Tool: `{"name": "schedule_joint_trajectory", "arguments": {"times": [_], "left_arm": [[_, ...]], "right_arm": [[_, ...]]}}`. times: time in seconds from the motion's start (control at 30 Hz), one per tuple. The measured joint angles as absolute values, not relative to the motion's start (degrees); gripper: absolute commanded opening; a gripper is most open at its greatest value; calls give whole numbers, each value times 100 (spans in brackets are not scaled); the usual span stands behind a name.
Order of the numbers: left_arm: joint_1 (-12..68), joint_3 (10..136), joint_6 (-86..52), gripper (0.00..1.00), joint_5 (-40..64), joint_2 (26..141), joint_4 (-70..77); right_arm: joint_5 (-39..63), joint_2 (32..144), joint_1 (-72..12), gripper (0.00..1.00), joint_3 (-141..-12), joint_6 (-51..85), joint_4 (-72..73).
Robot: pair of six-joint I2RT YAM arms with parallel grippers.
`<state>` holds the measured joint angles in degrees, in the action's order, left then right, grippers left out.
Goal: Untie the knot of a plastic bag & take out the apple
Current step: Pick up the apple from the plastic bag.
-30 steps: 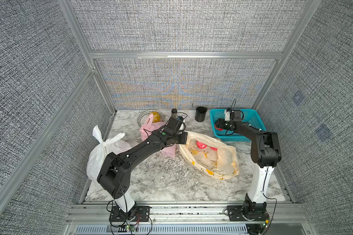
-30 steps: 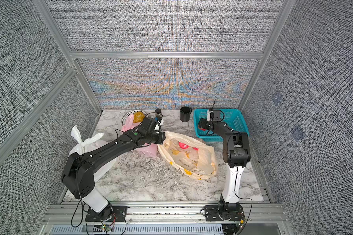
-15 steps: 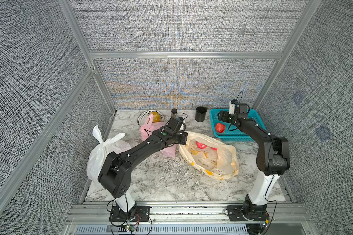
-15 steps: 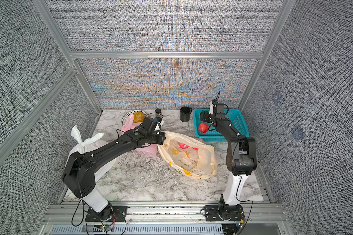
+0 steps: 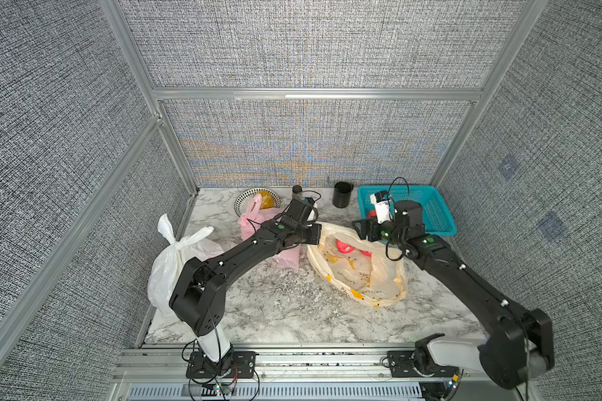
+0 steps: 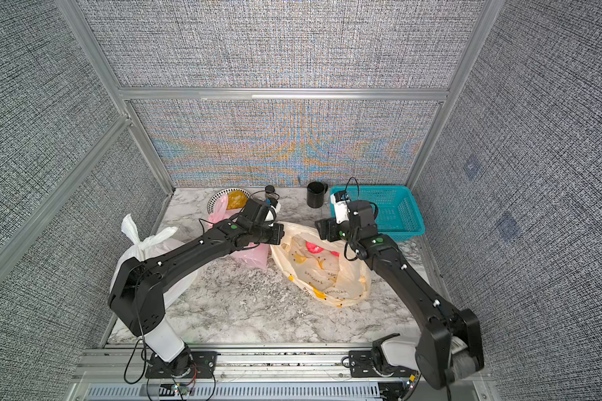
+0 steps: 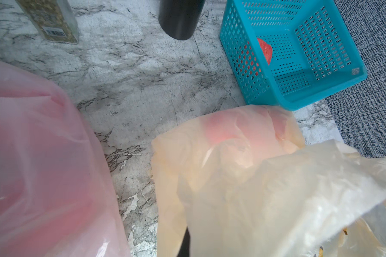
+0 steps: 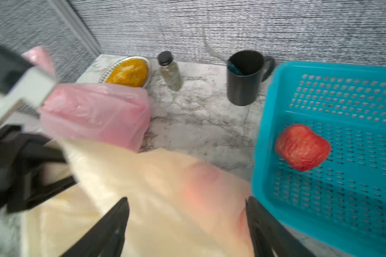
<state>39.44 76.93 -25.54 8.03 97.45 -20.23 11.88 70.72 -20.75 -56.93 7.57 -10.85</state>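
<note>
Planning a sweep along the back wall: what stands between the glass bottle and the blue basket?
Only a black mug, upright on the marble, stands between the glass bottle and the blue basket; the right wrist view shows it.

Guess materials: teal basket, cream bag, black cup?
Teal basket: moulded plastic, slightly glossy; uniform slotted rigid walls.
Cream bag: thin plastic film, translucent, crinkled; red shapes show through.
Black cup: matte; plastic or coated metal, cannot tell.

Your top views look down steeply from above the front edge onto the whole desk (image 5: pixel 275 312); both wrist views sit close, sharing the basket (image 8: pixel 263 138).
</note>
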Motion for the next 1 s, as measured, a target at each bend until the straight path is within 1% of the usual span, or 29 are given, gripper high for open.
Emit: {"name": "schedule_joint_trajectory", "arguments": {"times": [0.1,0.2,0.3,0.47,0.63,0.87,1.0], "left_arm": [[3944,7712,-2554,0,801,9745,-1988],[3944,7728,-2554,0,803,9745,-1959],[3944,7734,-2563,0,805,9736,-1935],[3955,7732,-2576,0,805,9631,-1935],[3959,7690,-2580,0,805,9579,-1922],[4003,7679,-2600,0,871,9588,-1885],[4007,7679,-2615,0,899,9640,-1806]], "right_arm": [[1404,6593,-2410,77,-5402,703,-1243],[1581,6495,-2687,74,-5135,742,-1361],[1697,6740,-2945,73,-4899,849,-1404],[1629,7439,-2998,73,-4847,1015,-1363],[1050,8108,-2991,75,-5026,1179,-1087],[71,8720,-2908,83,-5207,1343,-550],[-270,8941,-2886,86,-5245,1396,-259]]}}
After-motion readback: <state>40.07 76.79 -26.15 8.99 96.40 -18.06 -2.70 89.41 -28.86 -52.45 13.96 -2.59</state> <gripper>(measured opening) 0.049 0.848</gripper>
